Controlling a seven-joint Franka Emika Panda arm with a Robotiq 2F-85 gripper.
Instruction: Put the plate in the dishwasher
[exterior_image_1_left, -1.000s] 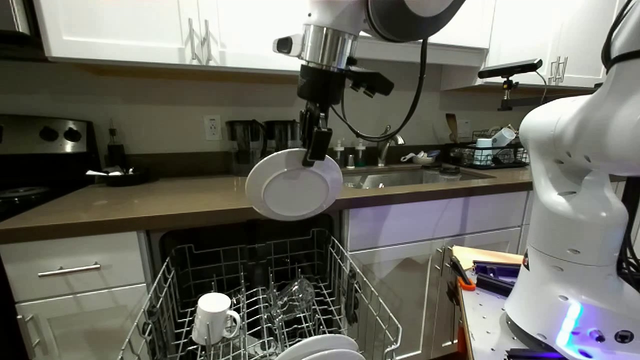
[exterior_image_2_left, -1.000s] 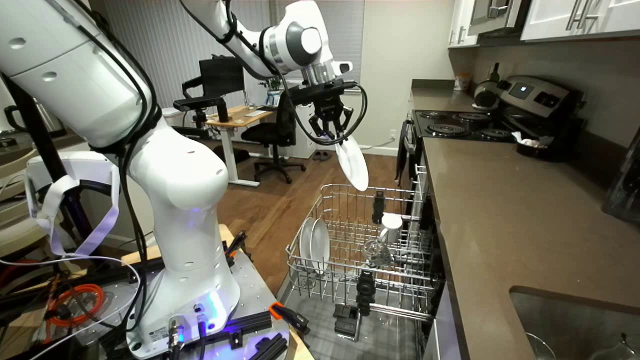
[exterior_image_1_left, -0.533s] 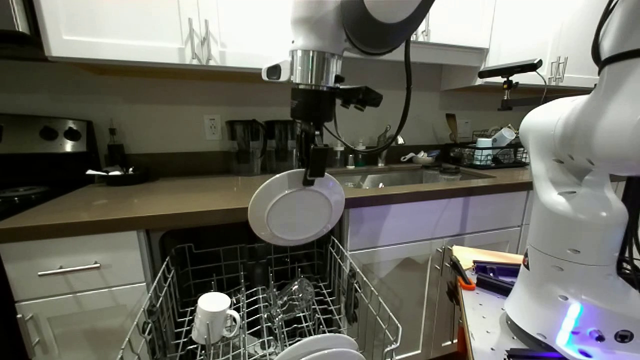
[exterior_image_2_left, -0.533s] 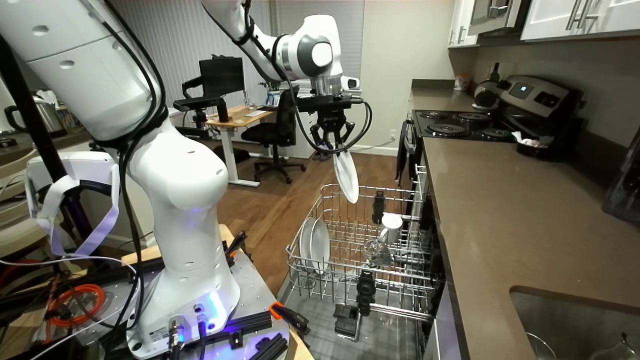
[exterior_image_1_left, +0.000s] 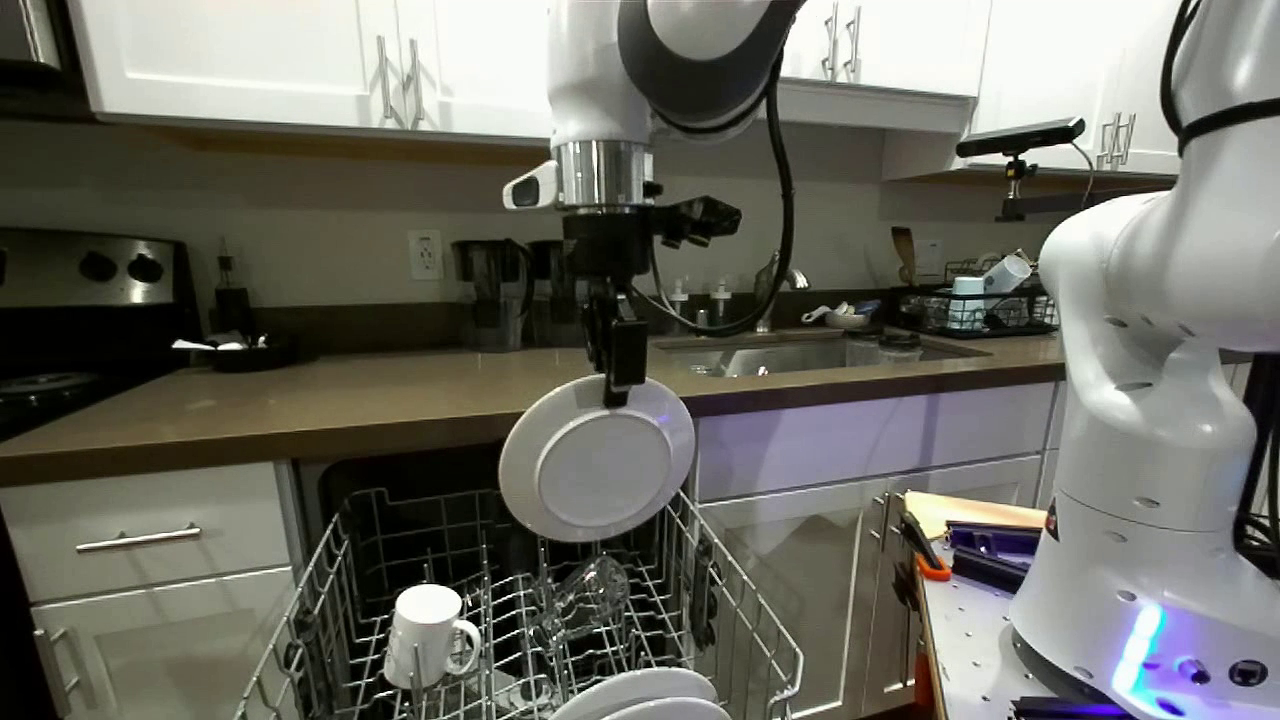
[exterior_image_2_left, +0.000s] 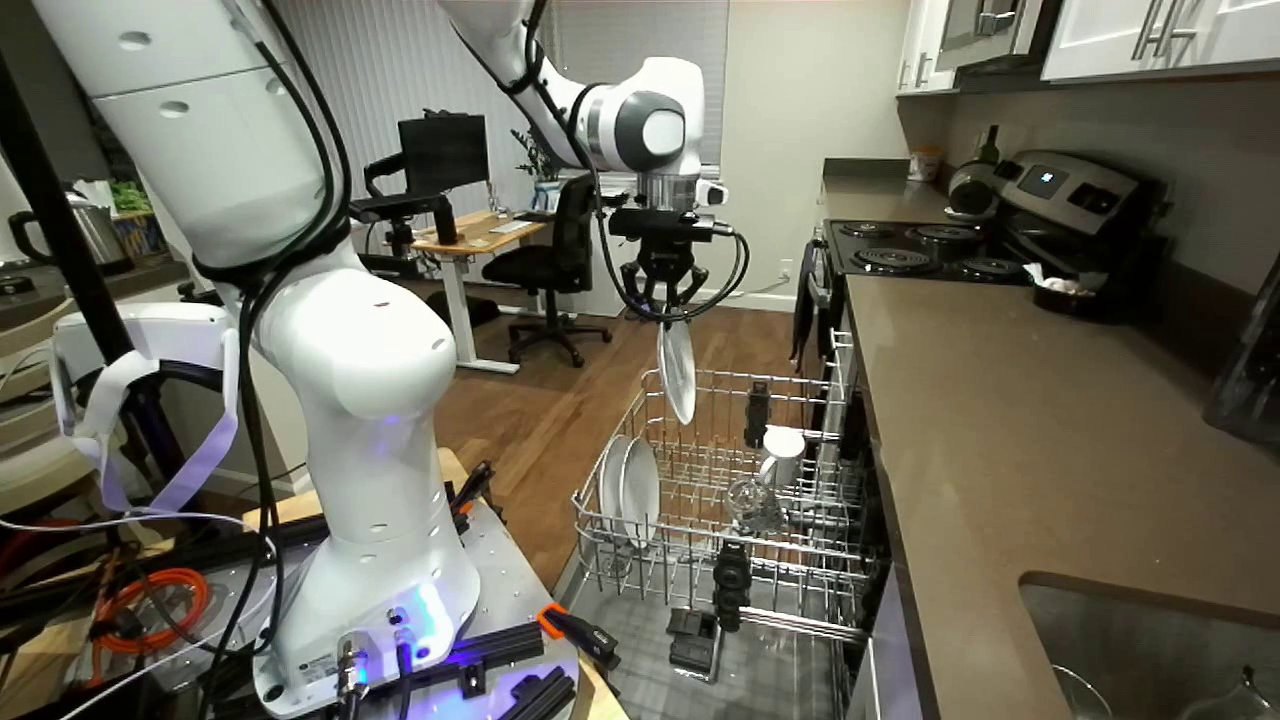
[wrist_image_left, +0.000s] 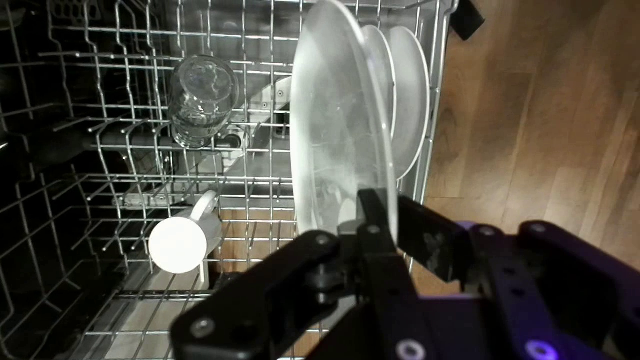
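Dishwasher (exterior_image_1_left: 440, 470) open, wire rack (wrist_image_left: 245, 178) out; I see the plate (exterior_image_1_left: 605, 468) approx. upright over it, 2 other plates (exterior_image_1_left: 640, 688) in its near end. End effector (wrist_image_left: 391, 212) clamped on held one's rim. Facing counter: mug (exterior_image_1_left: 420, 632) L, glass (exterior_image_1_left: 597, 590) R.

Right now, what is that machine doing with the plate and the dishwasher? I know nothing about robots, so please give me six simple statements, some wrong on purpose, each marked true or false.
1. The tool grips the plate by its rim. True.
2. The plate lies flat on the counter. False: it hangs on edge over the dishwasher rack.
3. A white mug is in the rack. True.
4. The gripped plate touches the mug. False: there is a clear gap between them.
5. Two other plates are in the rack. True.
6. Those two lie flat in a stack. False: they stand on edge, side by side.
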